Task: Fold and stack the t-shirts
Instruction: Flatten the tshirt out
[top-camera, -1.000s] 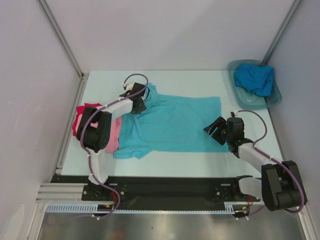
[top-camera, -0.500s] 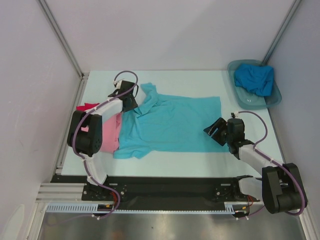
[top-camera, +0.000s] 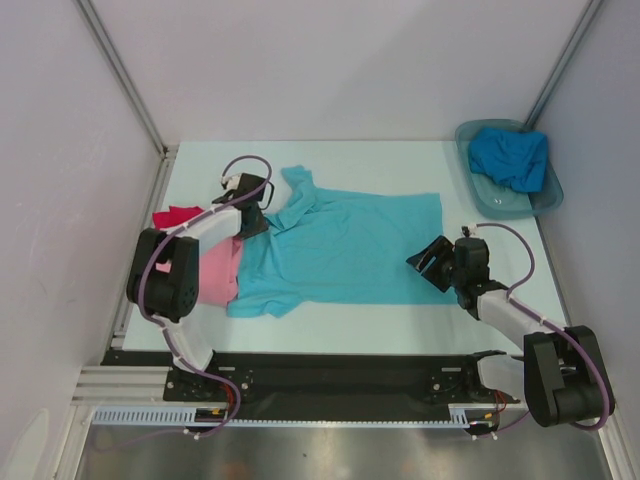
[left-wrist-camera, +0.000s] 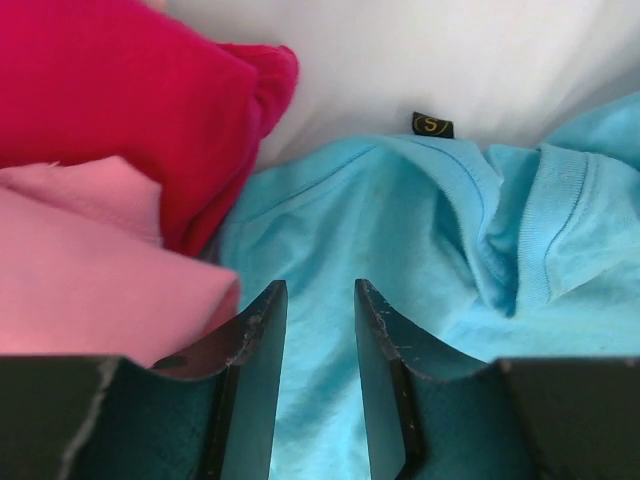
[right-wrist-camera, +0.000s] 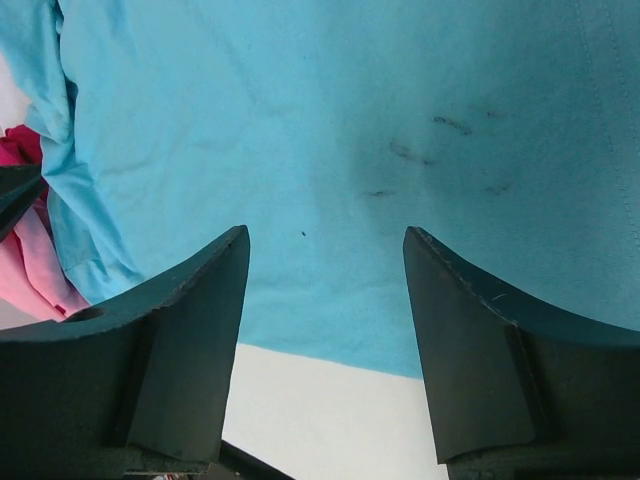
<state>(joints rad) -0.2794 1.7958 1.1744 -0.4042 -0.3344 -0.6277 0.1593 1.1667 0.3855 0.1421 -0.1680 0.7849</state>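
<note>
Left gripper: fingers slightly apart, nothing between them, low over the collar end of the turquoise t-shirt. Right gripper: fingers wide apart, empty, above the same shirt's hem. That shirt lies spread flat on the table, unfolded. The pink t-shirt and red t-shirt sit together at the left, apparently folded. The blue t-shirt lies crumpled in the tub. Judgement: about half done, two shirts outstanding.
</note>
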